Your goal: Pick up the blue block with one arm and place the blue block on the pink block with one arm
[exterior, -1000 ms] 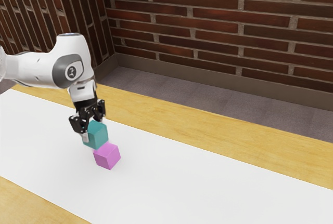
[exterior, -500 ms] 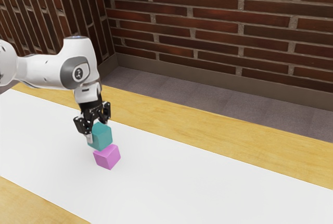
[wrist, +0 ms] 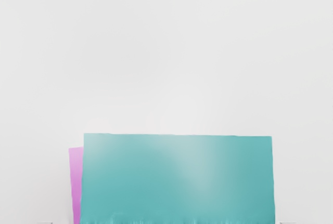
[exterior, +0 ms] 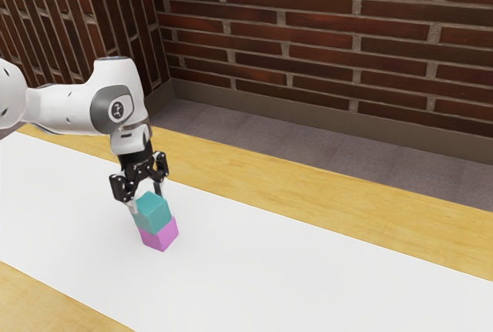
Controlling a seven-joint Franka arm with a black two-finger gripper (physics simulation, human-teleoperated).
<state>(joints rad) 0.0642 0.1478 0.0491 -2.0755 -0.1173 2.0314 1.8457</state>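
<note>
Straddles the blue block (exterior: 152,209) from above with the pincer (exterior: 142,192) spread apart, fingers clear of its sides. Has that block resting on top of the pink block (exterior: 160,235), slightly offset, on the white tabletop (exterior: 308,274) toward the exterior view's left.

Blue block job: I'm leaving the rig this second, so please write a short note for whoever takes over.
Claw: open, straddling the blue block, apparently not clamping it.
Blue block: resting on top of the pink block, slightly offset; the wrist view shows a pink sliver at one side.
Done: pick-up and placement, as far as the views show.
Left: probably lift the claw straight up and check that the stack stands.
</note>
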